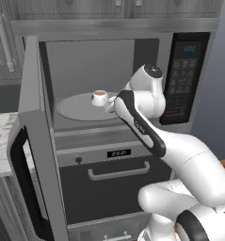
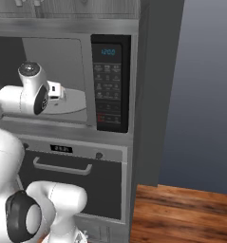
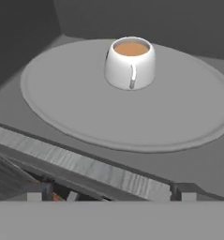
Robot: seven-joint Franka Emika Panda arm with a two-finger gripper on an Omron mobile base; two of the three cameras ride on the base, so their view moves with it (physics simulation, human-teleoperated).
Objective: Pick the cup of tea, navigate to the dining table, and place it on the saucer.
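Cup point(image 3: 130, 63) of tea stands upright on the grey turntable point(image 3: 76, 103) inside the open microwave point(image 1: 104, 80), its door point(image 1: 36, 141) swung wide. Gripper point(image 3: 112, 191), fingers spread and holding nothing, hovers at the oven's mouth just short of the cup.

The small white rounded cup of brown tea point(image 3: 130, 64) looks like smooth, glossy glazed ceramic. Beneath it, the large round grey turntable plate point(image 3: 85, 112) is matt and even. The black microwave control panel point(image 2: 108, 89) shines like plastic. The reddish-brown plank floor point(image 2: 181, 213) looks like polished wood.
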